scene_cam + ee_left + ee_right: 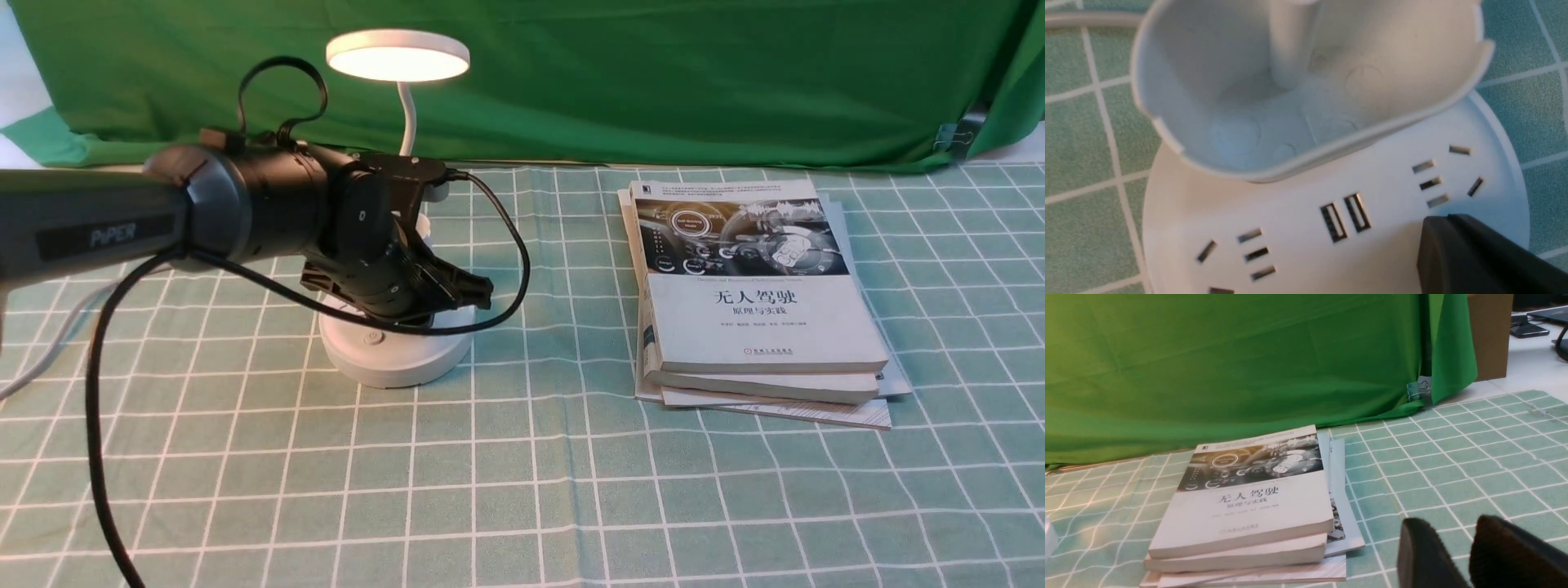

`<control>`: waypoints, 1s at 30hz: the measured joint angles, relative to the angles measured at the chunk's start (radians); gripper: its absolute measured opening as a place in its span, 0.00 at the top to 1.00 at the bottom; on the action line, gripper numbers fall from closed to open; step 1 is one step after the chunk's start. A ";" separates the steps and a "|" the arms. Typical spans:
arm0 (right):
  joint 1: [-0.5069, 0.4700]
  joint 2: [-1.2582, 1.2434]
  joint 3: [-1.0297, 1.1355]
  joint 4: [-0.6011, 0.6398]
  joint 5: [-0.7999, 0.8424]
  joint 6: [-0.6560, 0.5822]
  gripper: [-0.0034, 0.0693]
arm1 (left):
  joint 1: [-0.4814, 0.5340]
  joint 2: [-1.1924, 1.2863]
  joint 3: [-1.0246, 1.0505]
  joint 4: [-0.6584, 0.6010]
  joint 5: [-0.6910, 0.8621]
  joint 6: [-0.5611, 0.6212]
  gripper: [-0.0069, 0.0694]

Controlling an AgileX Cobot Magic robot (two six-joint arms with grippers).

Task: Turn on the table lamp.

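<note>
The white table lamp stands at the left of the table, its flat disc head (397,55) glowing above the curved gooseneck (407,114). A small button (373,337) shows on the round base (392,359). My left gripper (482,294) hangs low over the base's top, its fingers pressed together, holding nothing. In the left wrist view the gripper (1437,232) tip lies against the base (1290,228) beside the USB sockets (1345,216), below the cup holder (1306,81). My right gripper (1466,547) hovers over the cloth, slightly open and empty.
A stack of books (759,302) lies right of the lamp, also seen as the books (1249,506) in the right wrist view. A green backdrop (653,73) closes off the far edge. The left arm's black cable (514,253) loops beside the base.
</note>
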 joint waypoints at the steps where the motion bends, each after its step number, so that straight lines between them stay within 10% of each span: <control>1: 0.000 0.000 0.000 0.000 0.000 0.000 0.62 | 0.000 -0.010 0.004 0.003 0.003 0.000 0.91; 17: 0.000 0.000 0.000 0.000 0.000 -0.001 0.62 | 0.000 -0.386 0.193 -0.107 0.243 0.073 0.91; 30: 0.000 0.000 0.000 0.000 0.000 -0.002 0.62 | 0.000 -1.135 0.390 -0.614 0.111 0.572 0.91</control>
